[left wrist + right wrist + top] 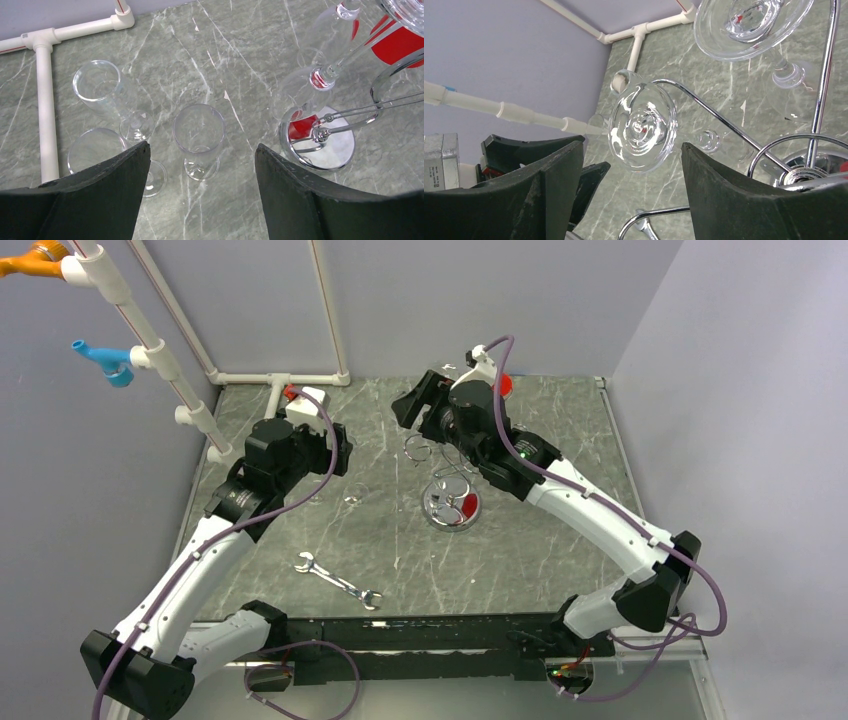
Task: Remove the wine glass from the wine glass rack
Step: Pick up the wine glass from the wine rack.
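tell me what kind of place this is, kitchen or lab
Probably a robotics lab test cell, not a kitchen: a left arm and right arm bolted at the edge of a marble-patterned table, plain grey walls closing it in, and a white PVC pipe frame behind.

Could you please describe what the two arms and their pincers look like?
The left arm and right arm have white links with black joints and bases. A purple cable runs along each. The pincers' fingers are broad, dark and matte, tapering to blunt tips.
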`<state>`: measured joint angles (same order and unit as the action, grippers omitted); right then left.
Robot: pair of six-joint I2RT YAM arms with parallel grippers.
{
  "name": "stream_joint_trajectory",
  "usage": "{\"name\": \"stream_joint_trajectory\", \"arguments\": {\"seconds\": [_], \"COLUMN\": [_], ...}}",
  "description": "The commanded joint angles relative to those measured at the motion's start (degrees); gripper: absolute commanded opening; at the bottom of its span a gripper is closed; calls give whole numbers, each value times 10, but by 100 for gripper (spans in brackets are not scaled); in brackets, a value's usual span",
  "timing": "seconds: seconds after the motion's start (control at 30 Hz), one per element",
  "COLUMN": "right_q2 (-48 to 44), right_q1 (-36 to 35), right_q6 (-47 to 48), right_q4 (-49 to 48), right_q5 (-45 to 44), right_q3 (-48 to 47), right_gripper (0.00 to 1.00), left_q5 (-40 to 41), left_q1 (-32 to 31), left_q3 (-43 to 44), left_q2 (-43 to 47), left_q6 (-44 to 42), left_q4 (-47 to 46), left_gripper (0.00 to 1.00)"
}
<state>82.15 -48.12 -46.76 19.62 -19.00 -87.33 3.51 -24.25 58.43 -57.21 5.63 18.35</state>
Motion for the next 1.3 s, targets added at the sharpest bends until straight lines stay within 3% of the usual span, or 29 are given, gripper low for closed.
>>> {"name": "stream_joint_trajectory", "arguments": {"seconds": [0.0,0.73,0.97,1.27], "right_q2": [2,-6,-9,-12], "right_q1": [5,30,36,38], "right_q6": [-5,-12,-14,-12], "right_q4": [-27,-86,-102,-113], "right_q5": [-7,34,51,57], "right_q3": [2,36,44,51], "right_gripper": [73,67,61,46], "left_q5": [7,6,7,7], "left_q1": [-1,-2,-2,-1], "left_q3": [22,23,23,24], "left_q2": [7,1,-1,-1], "left_q6": [1,-1,-2,-2], "left_q4": [-9,-8,-7,-7], "left_gripper": [79,79,79,79]}}
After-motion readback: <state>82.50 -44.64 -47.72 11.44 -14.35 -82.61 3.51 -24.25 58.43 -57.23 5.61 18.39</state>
